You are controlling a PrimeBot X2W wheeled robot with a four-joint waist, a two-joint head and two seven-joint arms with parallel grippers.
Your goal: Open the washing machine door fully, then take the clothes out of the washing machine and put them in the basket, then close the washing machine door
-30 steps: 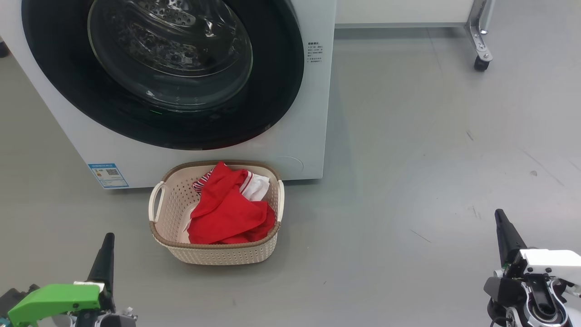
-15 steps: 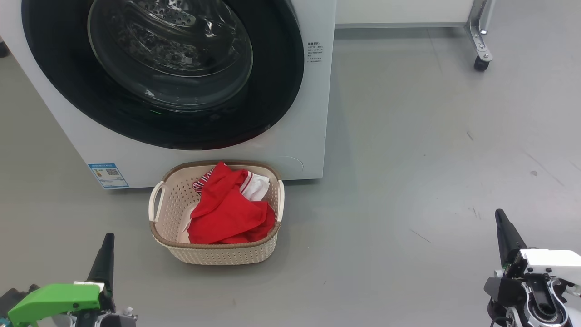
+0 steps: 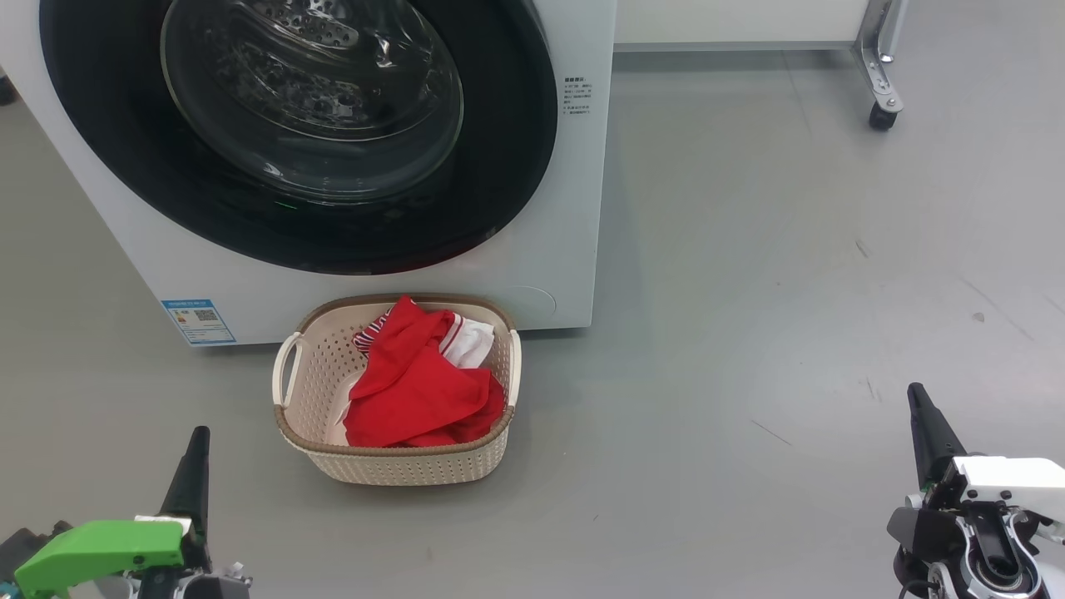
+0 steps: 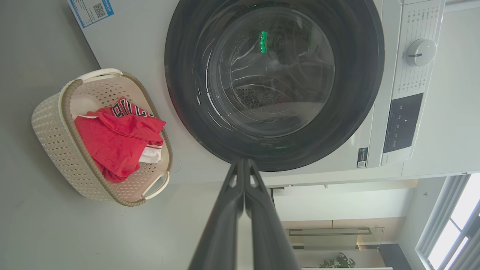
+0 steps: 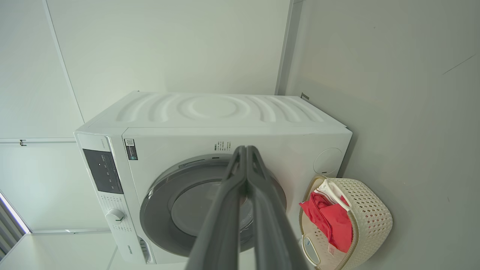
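Head view: the red striped garment [image 3: 416,391] lies in the cream plastic basket [image 3: 399,467] below the shut round black-rimmed glass door [image 3: 516,166], ahead and right of the nearer left claw [image 3: 198,441]; it and the right claw [image 3: 918,399] are pressed together, empty.

washing machine door [image 3: 308,125]: round, glossy black rim, clear domed glass centre; closed flush against the front. washing machine [image 3: 566,208]: white front-loader, standing upright. basket [image 3: 416,467]: cream perforated tub, brown rim, white loop handles, upright just before the machine, below the door. clothes [image 3: 412,383]: red with white trim, crumpled inside the basket.
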